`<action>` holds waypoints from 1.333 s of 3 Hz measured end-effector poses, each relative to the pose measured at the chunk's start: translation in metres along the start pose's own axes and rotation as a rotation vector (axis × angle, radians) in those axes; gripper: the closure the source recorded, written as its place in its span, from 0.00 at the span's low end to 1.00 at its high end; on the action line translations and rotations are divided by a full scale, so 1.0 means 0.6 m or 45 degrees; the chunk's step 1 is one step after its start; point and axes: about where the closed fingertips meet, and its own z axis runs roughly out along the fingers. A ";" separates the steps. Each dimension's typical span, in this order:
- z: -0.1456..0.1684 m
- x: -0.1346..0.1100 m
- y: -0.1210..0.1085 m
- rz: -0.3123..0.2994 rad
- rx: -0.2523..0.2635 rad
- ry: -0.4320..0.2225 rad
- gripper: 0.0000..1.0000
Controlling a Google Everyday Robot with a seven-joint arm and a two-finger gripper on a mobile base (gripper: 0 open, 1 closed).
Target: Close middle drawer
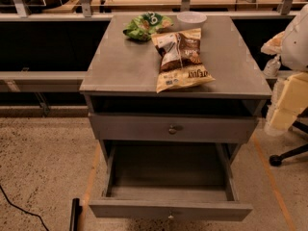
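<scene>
Middle drawer point(171, 210), lower centre of frame: pulled far out of the grey cabinet point(120, 66). Its tray shows only bare grey floor. One small knob point(170, 217) on its front.

Upper drawer front point(134, 128), centre frame: one bigger knob point(174, 128), with a dark gap between it and the cabinet top.

Count on the cabinet top: two snack bags and one dish. The green bag point(147, 25) is at upper centre, and the tan bag point(180, 57) lies close beside it, reaching toward the front edge. The pale round dish point(191, 17) is at the back edge.

White arm point(296, 37) at upper right, cut by the frame. The pale gripper point(288, 100) hangs below it at the right edge, mid-height, well apart from the middle drawer. Open or closed: cannot tell.
</scene>
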 end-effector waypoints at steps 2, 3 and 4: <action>0.063 0.002 0.010 0.045 -0.027 -0.039 0.00; 0.183 0.005 0.040 0.051 -0.123 -0.122 0.00; 0.310 0.004 0.064 0.008 -0.177 -0.226 0.00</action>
